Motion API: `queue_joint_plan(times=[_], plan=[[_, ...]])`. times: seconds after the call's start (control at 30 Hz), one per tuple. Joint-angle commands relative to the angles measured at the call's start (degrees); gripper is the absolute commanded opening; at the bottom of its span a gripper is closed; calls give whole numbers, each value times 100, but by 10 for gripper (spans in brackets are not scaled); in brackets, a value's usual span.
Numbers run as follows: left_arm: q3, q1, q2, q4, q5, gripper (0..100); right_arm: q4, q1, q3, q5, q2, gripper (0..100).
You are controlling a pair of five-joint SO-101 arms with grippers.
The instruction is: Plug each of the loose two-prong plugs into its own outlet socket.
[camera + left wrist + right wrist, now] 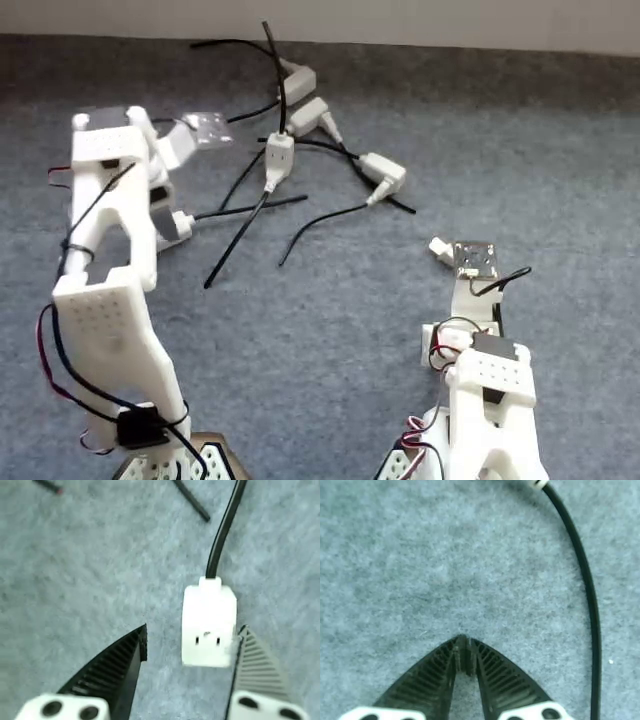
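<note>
Left gripper (194, 632), fingers open either side of outlet socket (209, 615): best centred, then closed on its flanks, slots kept clear; right gripper (466, 652) fingers closed, empty.

We see a white two-slot socket (209, 625) lying flat, its black cord (225, 527) trailing away. Other white plugs (383, 172) lie clustered, cords tangled.

Soft even light, faint diffuse shadows

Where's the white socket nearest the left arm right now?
In the left wrist view the white socket lies on the carpet between the left gripper's open fingers, close to one, its black cable leading away.
</note>
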Motion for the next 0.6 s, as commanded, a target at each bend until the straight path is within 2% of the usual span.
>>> queue_joint_plan(times=[0.0, 0.1, 0.33, 0.47, 0.57], plan=[[-180, 66, -725, 176, -18, 186, -163, 31, 4, -18, -57, 6], [-180, 110, -875, 185, -18, 0, -163, 31, 4, -18, -57, 6], [-13, -13, -822, 237, 44, 158, -163, 31, 13, -18, -57, 6], [92, -22, -523, 220, 738, 287, -163, 31, 13, -18, -57, 6], [75, 22, -286, 246, 677, 335, -163, 40, 13, -18, -57, 6]])
